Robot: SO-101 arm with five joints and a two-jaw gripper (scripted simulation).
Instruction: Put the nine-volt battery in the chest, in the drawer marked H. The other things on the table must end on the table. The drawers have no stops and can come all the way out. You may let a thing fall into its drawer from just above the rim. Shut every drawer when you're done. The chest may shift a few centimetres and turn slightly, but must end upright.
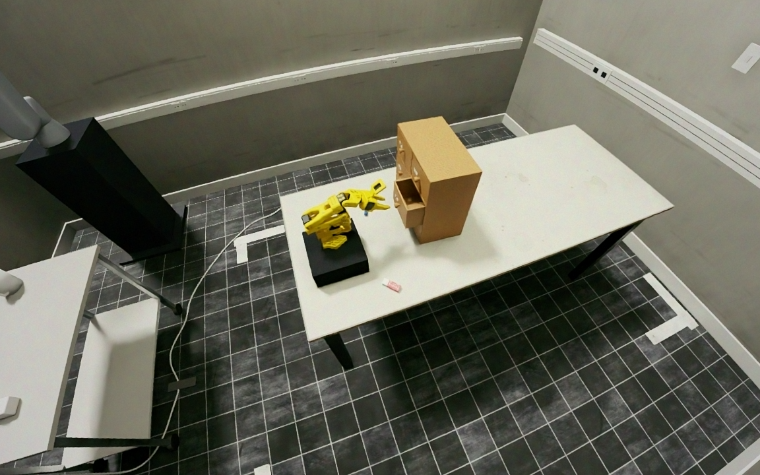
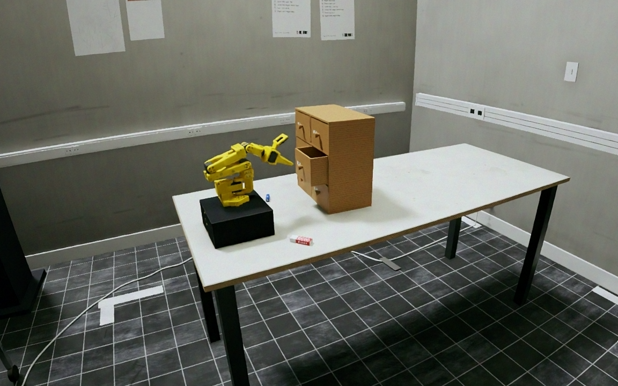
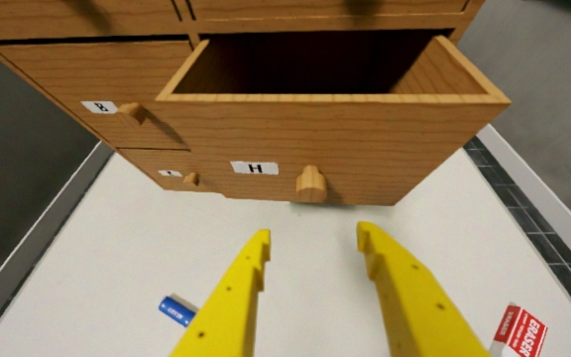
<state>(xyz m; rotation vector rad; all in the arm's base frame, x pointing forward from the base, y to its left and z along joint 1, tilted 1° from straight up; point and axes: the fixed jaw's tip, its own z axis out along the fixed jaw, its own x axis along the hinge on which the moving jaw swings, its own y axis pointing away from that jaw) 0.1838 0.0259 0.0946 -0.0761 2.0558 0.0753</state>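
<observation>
The wooden chest (image 1: pixel 439 177) stands upright on the white table. Its drawer marked H (image 3: pixel 325 119) (image 2: pixel 311 165) is pulled out, in the chest's middle row. The drawer's inside is dark in the wrist view and no nine-volt battery shows in any view. My yellow gripper (image 3: pixel 312 233) hovers just in front of the drawer's knob (image 3: pixel 311 184), a little above it and apart from it. Its fingers stand partly open with nothing between them. In the exterior and top views the gripper (image 2: pixel 282 151) points at the drawer front (image 1: pixel 408 198).
A small blue cylinder cell (image 3: pixel 176 310) lies on the table left of my fingers. A red and white eraser (image 3: pixel 520 331) (image 2: pixel 300 239) lies at the right, near the table's front edge. My arm stands on a black box (image 1: pixel 335 256). The other drawers are shut.
</observation>
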